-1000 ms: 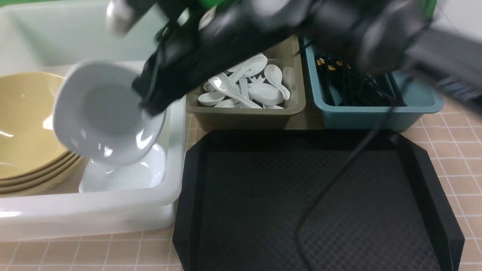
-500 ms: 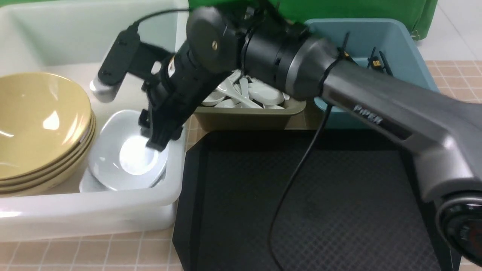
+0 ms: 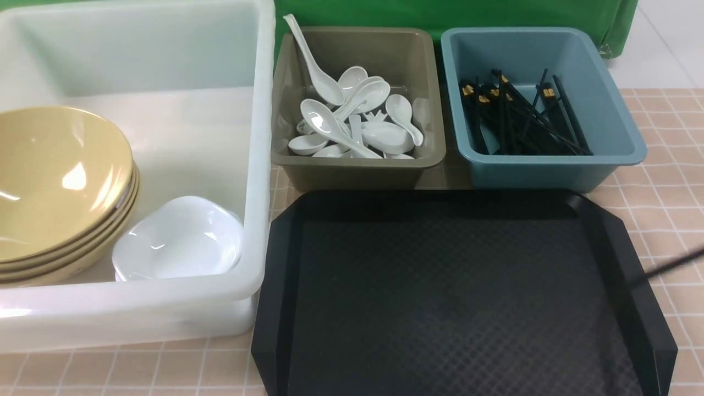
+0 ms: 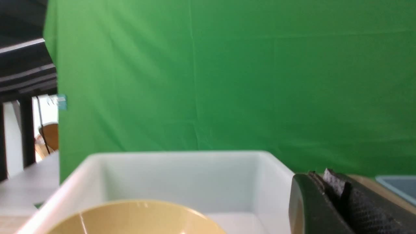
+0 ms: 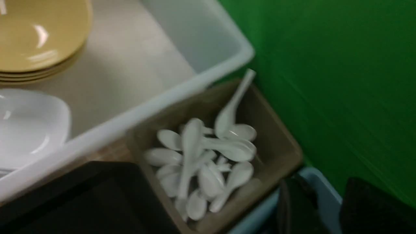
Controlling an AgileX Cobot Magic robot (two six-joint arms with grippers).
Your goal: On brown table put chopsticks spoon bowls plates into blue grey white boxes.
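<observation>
**Both grippers empty, everything looks boxed**

Your right gripper [image 5: 328, 188] is spread with nothing between the fingers, up over the seam between the grey box [image 3: 357, 173] and the blue box [image 3: 528, 173]. Your left gripper [image 4: 321, 177] is pressed together on nothing, beside the white box [image 3: 258, 165]. The plates [image 3: 179, 239] sit in that box's near corner, touching the stack of bowls [image 3: 60, 181]. The spoons [image 3: 352, 121] are piled in the grey box and the chopsticks [image 3: 522, 118] lie in the blue one, long axis running away from you. I can't spot 1 loose piece on the black tray [image 3: 456, 297] or the tabletop [image 3: 676, 159], so I'd guess you're done. If anything turns up on the tray, the right arm is nearer.
</observation>
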